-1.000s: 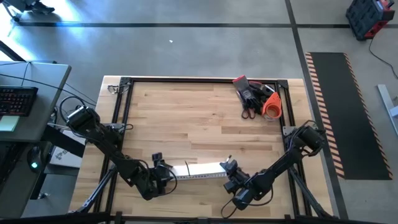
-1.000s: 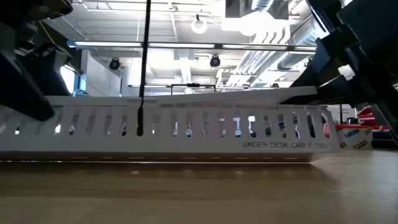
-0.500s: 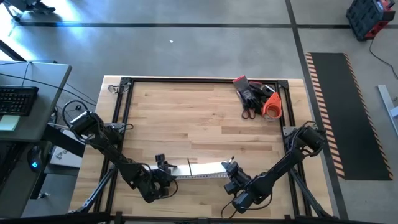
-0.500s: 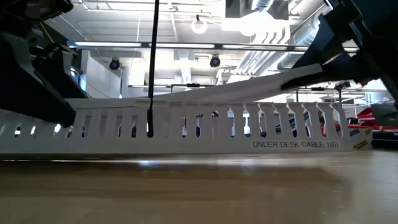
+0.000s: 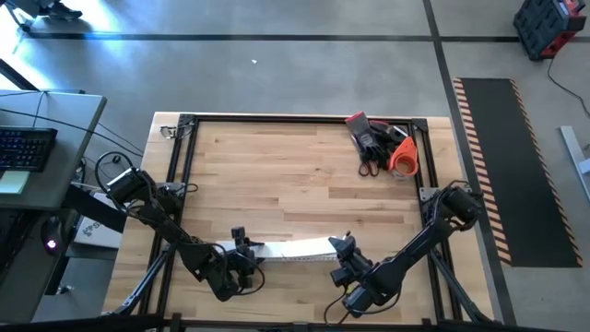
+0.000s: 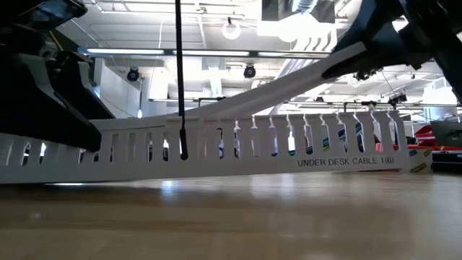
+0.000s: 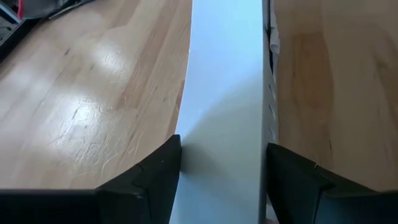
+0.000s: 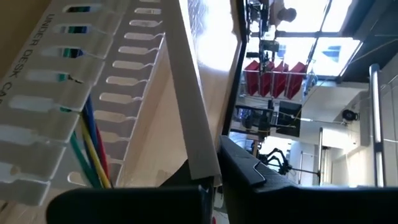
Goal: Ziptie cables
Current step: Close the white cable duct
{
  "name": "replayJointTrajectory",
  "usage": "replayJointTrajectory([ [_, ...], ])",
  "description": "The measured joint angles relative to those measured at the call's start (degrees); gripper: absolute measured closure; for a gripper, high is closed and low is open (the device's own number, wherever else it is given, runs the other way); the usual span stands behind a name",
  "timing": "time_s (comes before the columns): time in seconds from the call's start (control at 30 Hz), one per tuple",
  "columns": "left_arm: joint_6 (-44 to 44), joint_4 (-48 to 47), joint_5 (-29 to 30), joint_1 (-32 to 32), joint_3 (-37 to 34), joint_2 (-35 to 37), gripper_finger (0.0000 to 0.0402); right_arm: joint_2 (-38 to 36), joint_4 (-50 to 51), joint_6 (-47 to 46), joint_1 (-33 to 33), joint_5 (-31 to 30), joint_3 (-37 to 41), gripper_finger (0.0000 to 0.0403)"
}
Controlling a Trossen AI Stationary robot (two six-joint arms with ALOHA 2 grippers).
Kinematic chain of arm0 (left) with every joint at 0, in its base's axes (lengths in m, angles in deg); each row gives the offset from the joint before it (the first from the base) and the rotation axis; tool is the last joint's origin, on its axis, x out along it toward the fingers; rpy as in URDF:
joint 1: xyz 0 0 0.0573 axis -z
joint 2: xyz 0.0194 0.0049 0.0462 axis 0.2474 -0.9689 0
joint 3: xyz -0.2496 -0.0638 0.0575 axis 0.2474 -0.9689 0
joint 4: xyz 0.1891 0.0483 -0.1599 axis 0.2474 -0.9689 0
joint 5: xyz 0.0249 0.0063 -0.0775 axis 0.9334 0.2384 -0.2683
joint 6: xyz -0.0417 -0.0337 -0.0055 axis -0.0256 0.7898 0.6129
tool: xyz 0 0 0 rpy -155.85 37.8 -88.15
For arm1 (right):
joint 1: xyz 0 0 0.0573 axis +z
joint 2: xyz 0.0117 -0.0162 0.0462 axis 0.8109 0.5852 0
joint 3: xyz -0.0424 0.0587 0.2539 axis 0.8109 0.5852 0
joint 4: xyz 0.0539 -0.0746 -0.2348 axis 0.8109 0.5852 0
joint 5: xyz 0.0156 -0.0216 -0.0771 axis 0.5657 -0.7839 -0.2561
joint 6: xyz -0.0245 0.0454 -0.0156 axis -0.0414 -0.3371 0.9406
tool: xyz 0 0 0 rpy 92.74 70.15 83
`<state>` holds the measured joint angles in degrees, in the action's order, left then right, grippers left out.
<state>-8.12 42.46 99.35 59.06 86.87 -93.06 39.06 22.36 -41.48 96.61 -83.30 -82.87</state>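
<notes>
A: Item one, the cables [image 8: 87,146]. Where are we logging them?

B: We are logging them inside the white slotted channel [image 6: 238,148], at the near edge of the table [image 5: 295,175]. The right wrist view is showing blue, green and yellow wires running behind the slots, and nothing is binding them that we can see.

A: Item two, the channel itself?

B: It is lying along the table edge, printed "UNDER DESK CABLE". Its flat white lid [image 6: 289,83] is arching upward at one end and sitting down on the channel at the other. A thin black strip [image 6: 179,72] is hanging down in front of the slots; we cannot tell whether it is a ziptie.

A: Grippers?

B: The right gripper [image 5: 343,249] is pinching the raised end of the lid between closed jaws. The left gripper [image 7: 221,165] is straddling the low end, its jaws either side of the lid and pressing against it, by the look of it.

A: Step in hand?

B: We are judging it as opening the channel to reach the wires; no tying has begun. The next move is calling for the lid to come clear while the channel stays pinned, since a flexed lid may spring.

A: Remainder?

B: A heap of red, black and orange tools [image 5: 380,145], well apart at the far corner.
</notes>
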Motion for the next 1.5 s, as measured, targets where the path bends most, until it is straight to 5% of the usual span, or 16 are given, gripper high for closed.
replayJointTrajectory([
  [0.63,-1.7,-0.3,5.1,0.3,2.5,-0.9,0.0201,0.7,1.2,-3.2,-1.7,6.0,0.9,0.0402],
  [1.07,-6.0,6.8,-3.9,-5.3,4.0,-1.1,0.012,3.8,2.0,-1.7,-1.4,7.3,1.7,0.0403],
  [1.3,-11.3,10.6,-5.3,-6.7,4.0,-0.9,0.0115,3.9,2.8,-1.7,-1.3,7.5,1.7,0.0403],
  [1.5,-10.4,4.3,-5.0,-6.5,4.2,2.5,0.0114,3.9,2.9,-5.1,-1.5,7.1,1.6,0.0403],
])
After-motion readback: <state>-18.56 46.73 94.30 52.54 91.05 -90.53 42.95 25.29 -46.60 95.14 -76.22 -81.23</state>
